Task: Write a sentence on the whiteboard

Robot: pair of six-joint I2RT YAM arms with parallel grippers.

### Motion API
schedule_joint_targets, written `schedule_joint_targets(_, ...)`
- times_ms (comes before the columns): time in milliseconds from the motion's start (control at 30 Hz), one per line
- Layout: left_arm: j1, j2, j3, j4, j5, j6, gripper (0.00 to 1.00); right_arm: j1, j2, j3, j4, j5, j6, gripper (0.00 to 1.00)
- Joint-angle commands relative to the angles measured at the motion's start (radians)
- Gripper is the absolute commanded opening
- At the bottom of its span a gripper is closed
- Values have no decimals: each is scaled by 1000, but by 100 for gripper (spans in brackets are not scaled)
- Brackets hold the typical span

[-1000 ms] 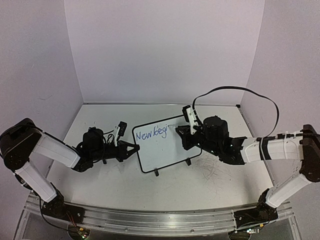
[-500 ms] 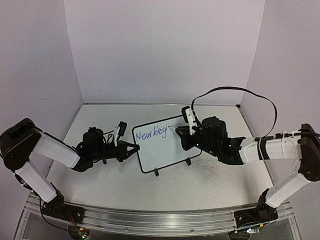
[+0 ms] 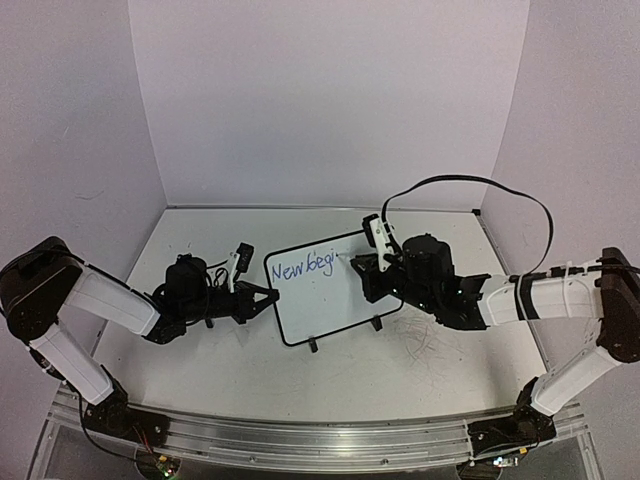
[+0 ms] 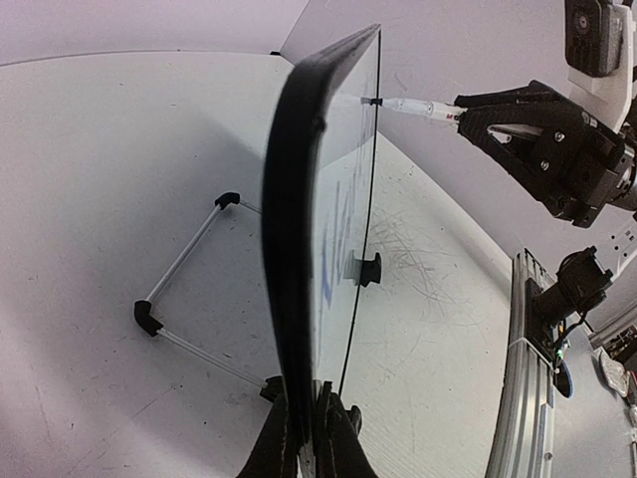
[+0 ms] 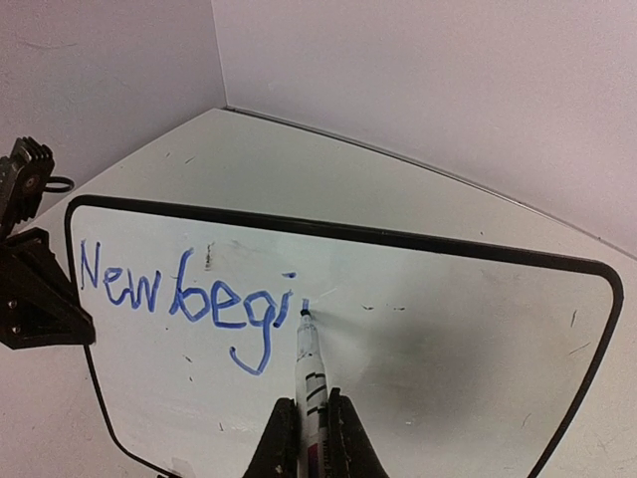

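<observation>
Small rectangular white whiteboard with a thin black rounded-corner frame [image 3: 330, 305] stands mid white desk [image 3: 200, 350], between the two arms, tilted back on its thin wire stand [image 4: 184, 289]. Two small black feet at the lower edge; one black foot [image 4: 366, 269] shows in the left wrist view.

Left hand [image 3: 272, 297]: closed tight, fingers pinching the whiteboard's left frame edge, one finger on each face. In the left wrist view the board is seen edge-on, running up from between the fingers.

Right hand [image 5: 304, 438]: closed on a slim white marker pen with black bands [image 5: 310, 363]. The marker sticks out forward from between the fingers, blue tip touching the board face.

Blue handwritten marker words [image 5: 189, 299] sit in the upper left part of the board and slant slightly upward to the right. Legible so far: "New begi". The marker tip sits just right of the "i", lower than its dot. The right half of the board is unwritten, with only a few tiny dark specks and faint smudges.

Faint grey scribble marks [image 3: 430, 345] are on the desk, right of the board and under the right arm. A black cable [image 3: 480, 180] loops up over the right arm. Plain pale walls behind.
</observation>
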Motion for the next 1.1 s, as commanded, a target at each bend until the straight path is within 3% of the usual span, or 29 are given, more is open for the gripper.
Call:
schedule_joint_targets(0, 3, -9, -20, -103, -43, 36, 0, -3, -19, -17, -13, -14, 20, 0)
schedule_joint_targets(1067, 3, -11, -20, -107, -40, 39, 0, -13, 24, 46, 48, 44, 17, 0)
